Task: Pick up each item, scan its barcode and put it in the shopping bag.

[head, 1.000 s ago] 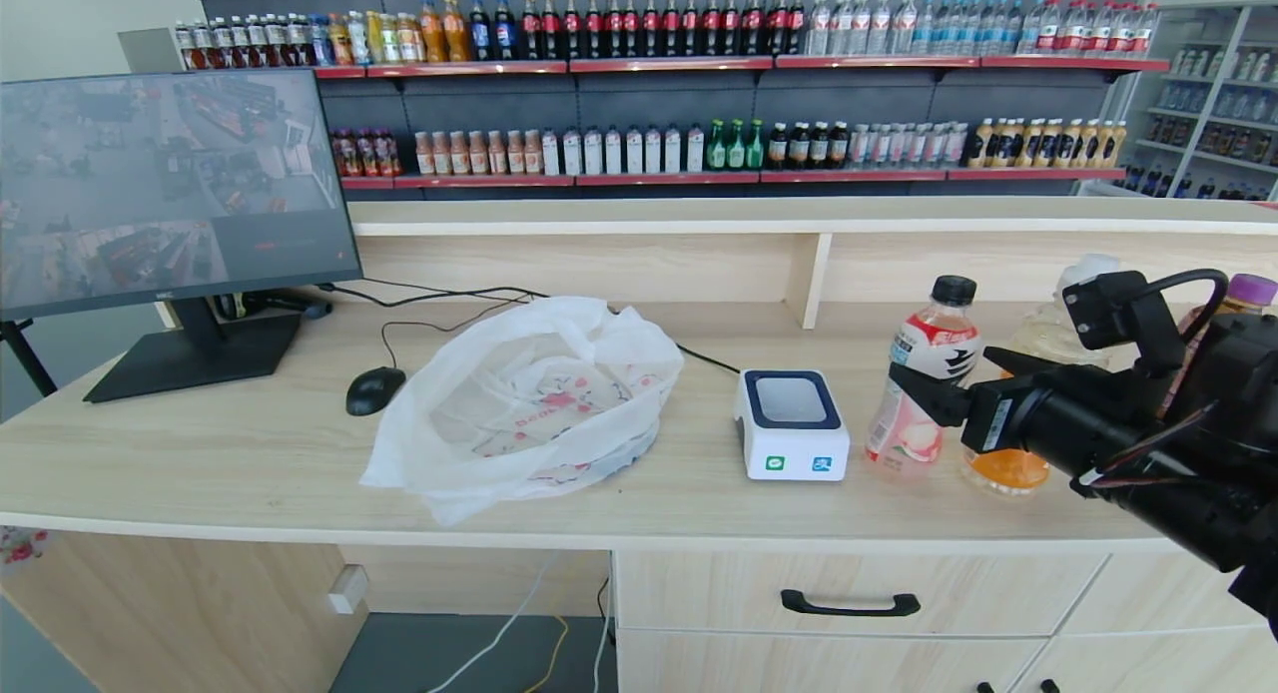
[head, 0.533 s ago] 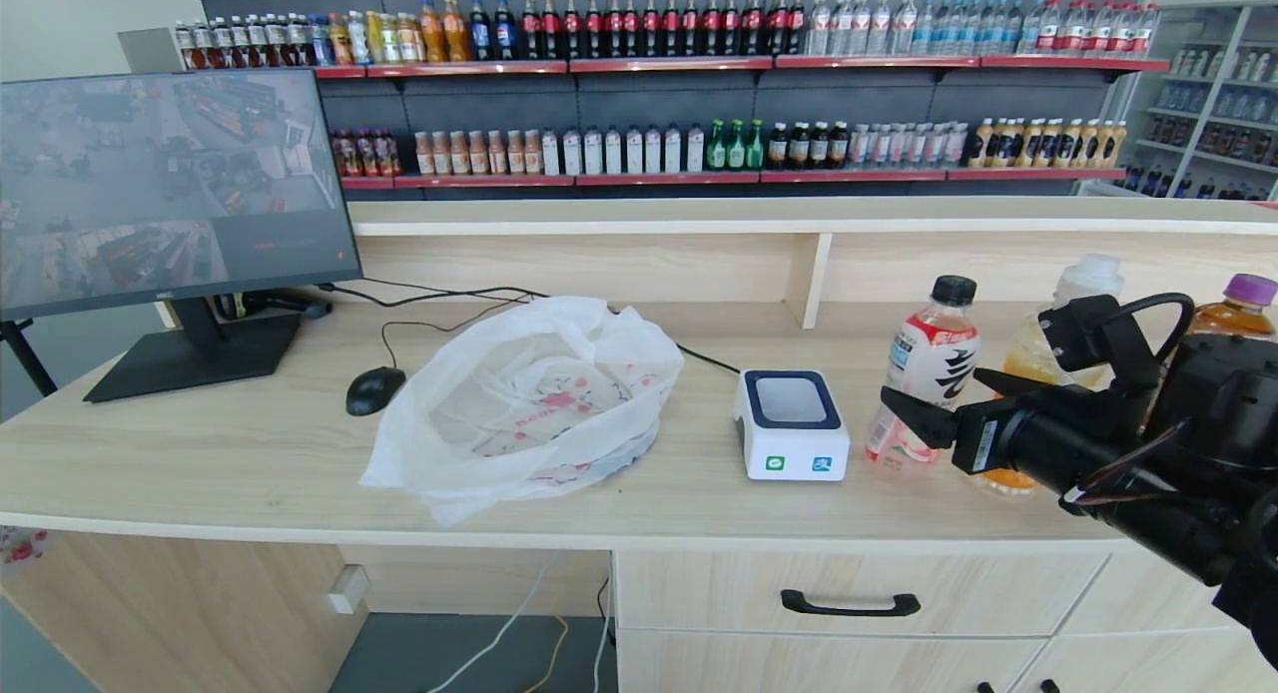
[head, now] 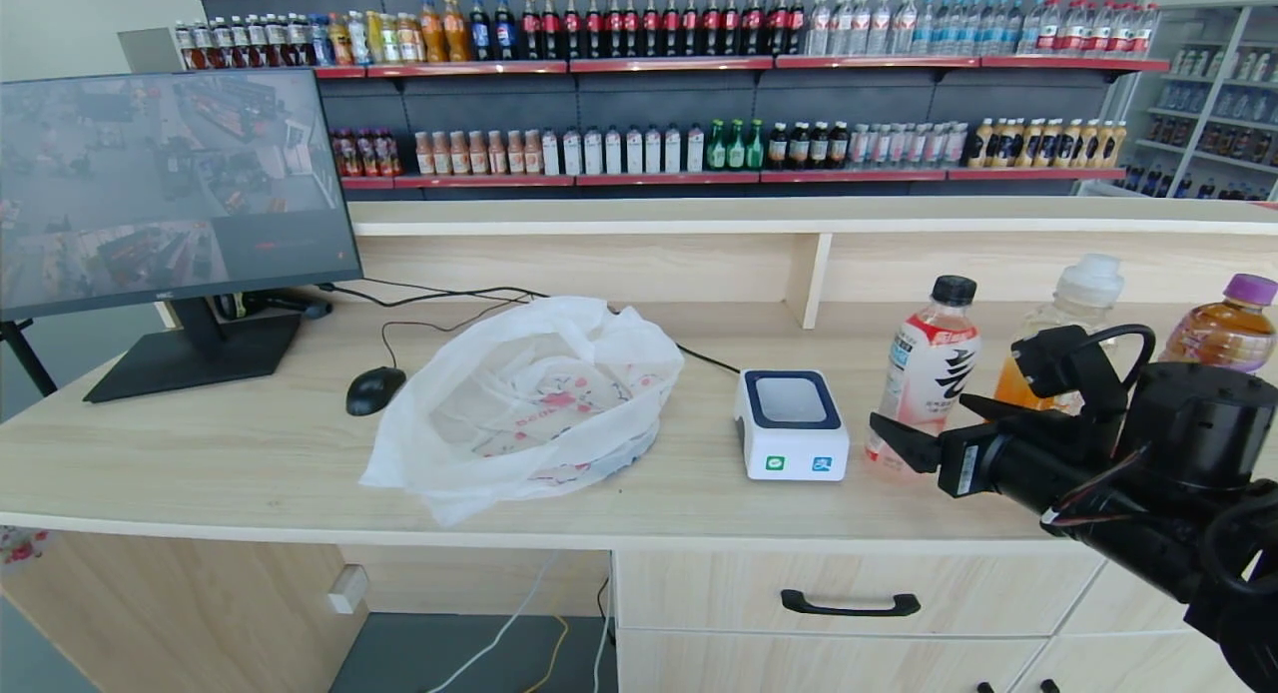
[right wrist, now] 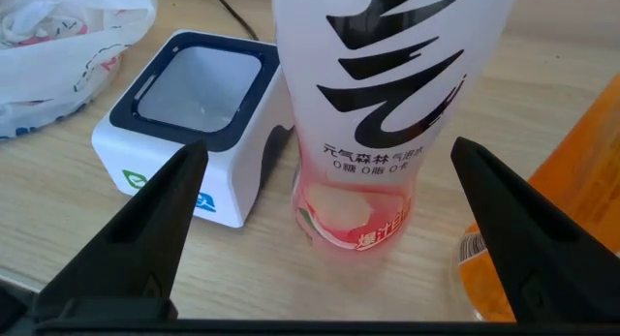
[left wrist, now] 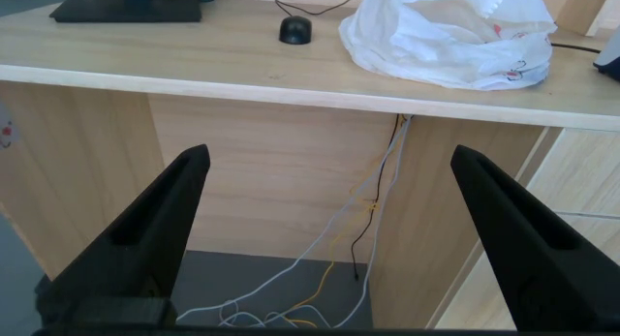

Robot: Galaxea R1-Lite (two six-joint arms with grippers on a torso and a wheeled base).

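Your left gripper hangs low in front of the counter, below its edge, with the jaws spread wide and nothing between them. I'd judge it is parked there to stay out of the way.

On the counter, the shopping bag lies slumped with its mouth gaping upward, so it is ready for items dropped in from above. At the bag's 3 o'clock sits the scanner, with its glass window facing up, so a barcode has to be turned down toward it.

At the scanner's 3 o'clock, just beside it, the pink-labelled bottle stands upright with its cap on. It looks like the first item to pick. Your right gripper is level with the bottle's lower body, with both fingers wide apart and not yet touching it. In the right wrist view the bottle is centred between them, lined up for a side grasp.

At the pink bottle's 3 o'clock stand the orange bottle and, farther right, the purple-capped bottle. The orange one is close beside the pink one, so close the gripper carefully.
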